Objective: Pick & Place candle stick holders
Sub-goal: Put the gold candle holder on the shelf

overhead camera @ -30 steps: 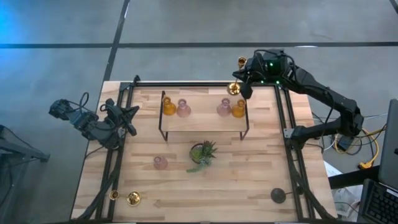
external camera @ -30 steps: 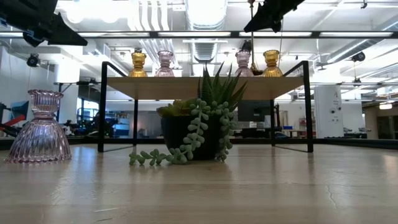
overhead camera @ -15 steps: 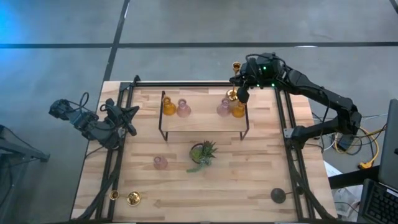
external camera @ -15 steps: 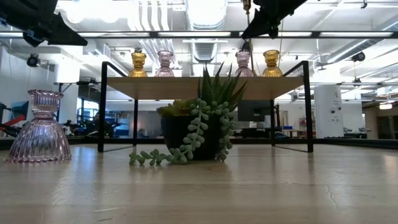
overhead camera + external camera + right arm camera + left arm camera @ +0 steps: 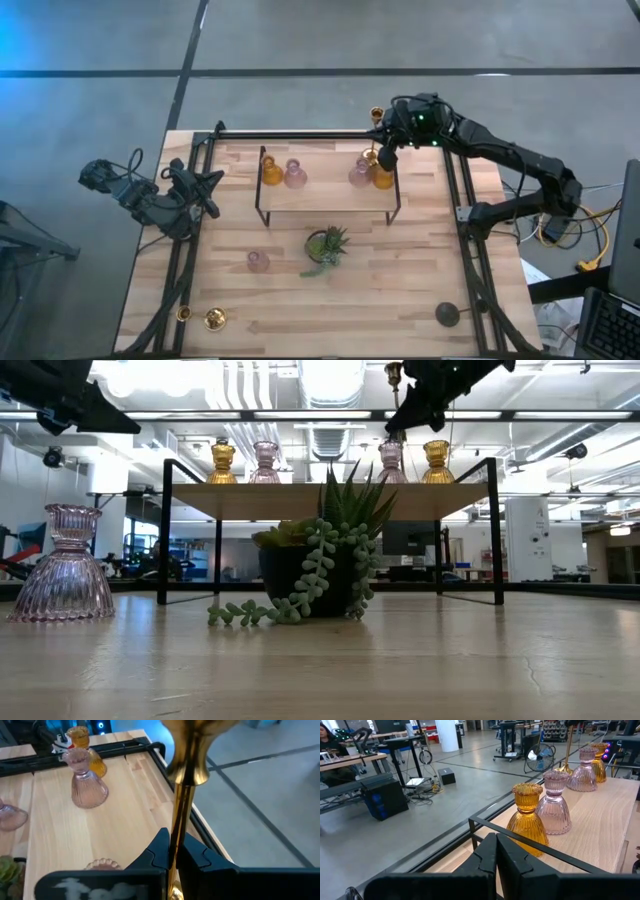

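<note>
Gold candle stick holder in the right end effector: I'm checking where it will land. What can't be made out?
- Gold candle stick holder: base cut off by the right wrist view's bottom edge, behind the right end effector.
- High view: base overlaps the shelf, height above it unreadable.
- Low view: only its top shows.

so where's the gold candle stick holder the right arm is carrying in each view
High view: gold candle stick holder over the shelf's right end.
Low view: only its top shows, upper right, above the shelf.
Left wrist view: thin stem at the shelf's far end.
Right wrist view: centre, in the right gripper's jaws.
Shared landmark: the shelf.
</note>
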Controlling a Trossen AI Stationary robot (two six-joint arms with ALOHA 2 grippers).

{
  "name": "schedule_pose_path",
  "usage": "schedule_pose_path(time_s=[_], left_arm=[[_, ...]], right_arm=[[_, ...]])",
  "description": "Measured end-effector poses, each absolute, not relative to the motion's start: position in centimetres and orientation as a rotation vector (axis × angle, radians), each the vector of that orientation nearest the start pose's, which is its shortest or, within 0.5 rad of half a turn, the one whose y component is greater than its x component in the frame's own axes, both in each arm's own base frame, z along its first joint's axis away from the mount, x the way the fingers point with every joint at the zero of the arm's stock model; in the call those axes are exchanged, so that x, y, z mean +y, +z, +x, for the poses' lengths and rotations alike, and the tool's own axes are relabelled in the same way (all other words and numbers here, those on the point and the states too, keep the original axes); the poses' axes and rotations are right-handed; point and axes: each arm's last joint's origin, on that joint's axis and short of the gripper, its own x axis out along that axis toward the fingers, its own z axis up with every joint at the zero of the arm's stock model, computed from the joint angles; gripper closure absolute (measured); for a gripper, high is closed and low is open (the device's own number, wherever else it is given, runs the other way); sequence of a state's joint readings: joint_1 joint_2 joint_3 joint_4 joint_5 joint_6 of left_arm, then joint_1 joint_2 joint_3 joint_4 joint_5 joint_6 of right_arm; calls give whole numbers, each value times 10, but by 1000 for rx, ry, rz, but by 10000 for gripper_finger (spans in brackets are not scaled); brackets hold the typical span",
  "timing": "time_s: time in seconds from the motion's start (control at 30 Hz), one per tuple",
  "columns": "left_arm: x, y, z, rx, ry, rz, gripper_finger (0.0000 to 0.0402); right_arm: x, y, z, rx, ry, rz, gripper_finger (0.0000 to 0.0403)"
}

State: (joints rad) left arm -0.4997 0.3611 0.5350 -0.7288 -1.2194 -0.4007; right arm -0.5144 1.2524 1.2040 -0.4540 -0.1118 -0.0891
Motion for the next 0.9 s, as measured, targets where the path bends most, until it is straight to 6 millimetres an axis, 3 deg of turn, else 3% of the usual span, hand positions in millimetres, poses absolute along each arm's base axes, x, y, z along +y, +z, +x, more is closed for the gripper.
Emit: schedule_pose_path(time_s=[0.47,0.9], left_arm=[[-10,257,74,227,746,48,392],[-10,257,74,227,746,48,392]], right_arm=[[-123,335,223,433,-392,85,394],[-121,331,220,404,-394,76,394]])
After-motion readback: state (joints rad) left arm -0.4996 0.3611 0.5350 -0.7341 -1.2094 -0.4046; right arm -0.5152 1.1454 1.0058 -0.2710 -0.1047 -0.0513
